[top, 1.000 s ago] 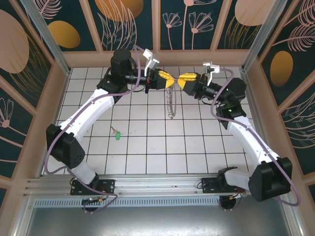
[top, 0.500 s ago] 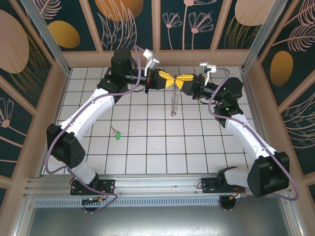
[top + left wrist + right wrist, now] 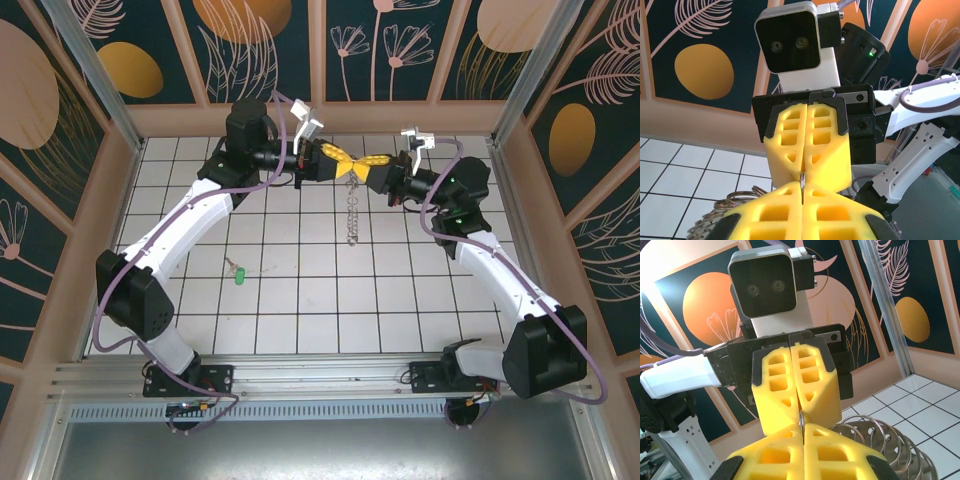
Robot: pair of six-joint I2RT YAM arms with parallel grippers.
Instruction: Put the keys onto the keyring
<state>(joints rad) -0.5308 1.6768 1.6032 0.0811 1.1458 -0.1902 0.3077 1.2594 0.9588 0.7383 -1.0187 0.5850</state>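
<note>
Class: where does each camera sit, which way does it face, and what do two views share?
Top external: above, behind the bases, looking down at the table; left arm, right arm, left hand and right hand tip to tip, keyring hanging.
Left wrist: on the left arm, facing the right hand; own yellow fingers below.
Right wrist: on the right arm, facing the left hand; own fingers below.
Shared: both wrist views show the pinched keyring.

Now right gripper [image 3: 366, 167] tight on the keyring [image 3: 351, 216]
</note>
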